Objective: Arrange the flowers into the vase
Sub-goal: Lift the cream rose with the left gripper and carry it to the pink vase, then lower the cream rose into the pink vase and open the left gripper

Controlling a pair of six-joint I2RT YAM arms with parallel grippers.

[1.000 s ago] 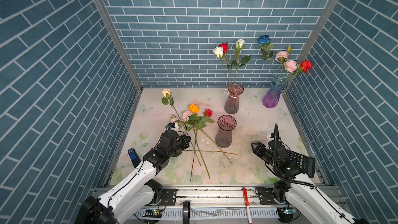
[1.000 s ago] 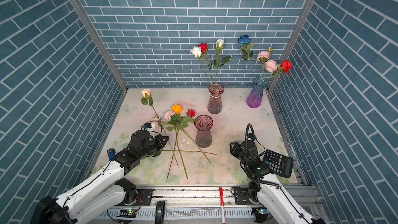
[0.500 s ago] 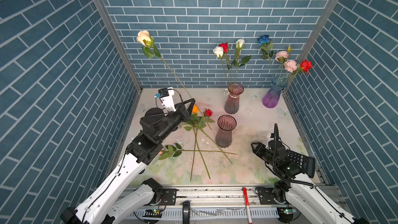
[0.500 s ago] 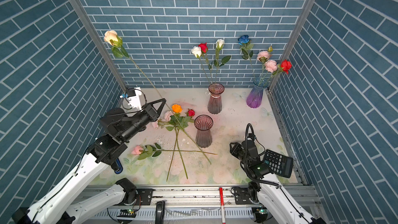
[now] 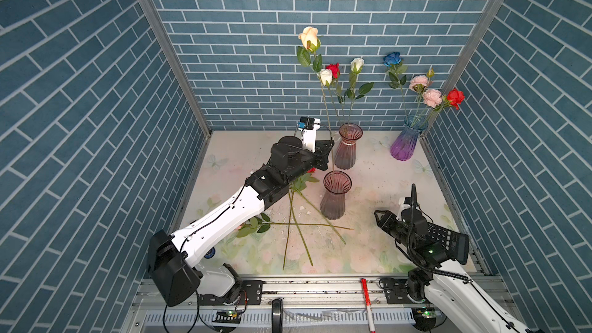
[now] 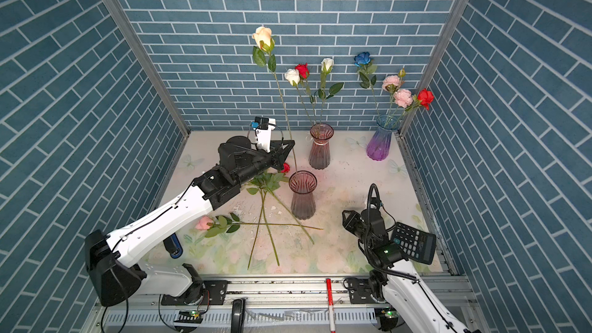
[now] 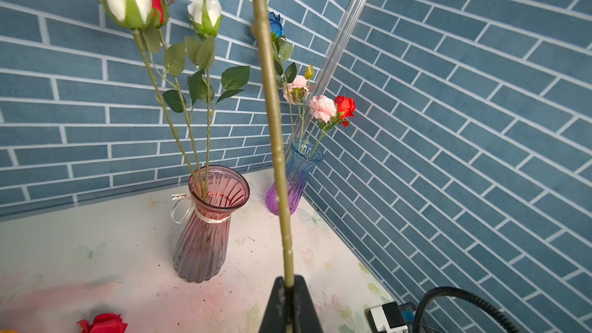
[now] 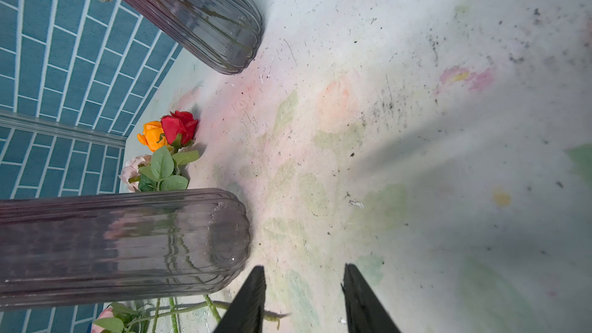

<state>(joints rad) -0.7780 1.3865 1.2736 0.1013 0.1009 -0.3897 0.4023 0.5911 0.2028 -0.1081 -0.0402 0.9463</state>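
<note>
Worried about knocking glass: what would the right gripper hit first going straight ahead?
Likely the bare floral table mat; the right gripper points just past the nearer ribbed pink glass vase, depth unclear.

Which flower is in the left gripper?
The cream rose: left gripper is shut on its stem, holding it upright. The rest stand in vases or lie on the table.

Floral table (image 5: 384, 171), three vases (image 5: 334, 200), loose flowers (image 6: 204, 222)

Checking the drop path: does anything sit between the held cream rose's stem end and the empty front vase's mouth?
Nothing visible: the left hand holds the cream rose, stem end right at the open mouth of the empty vase.
</note>
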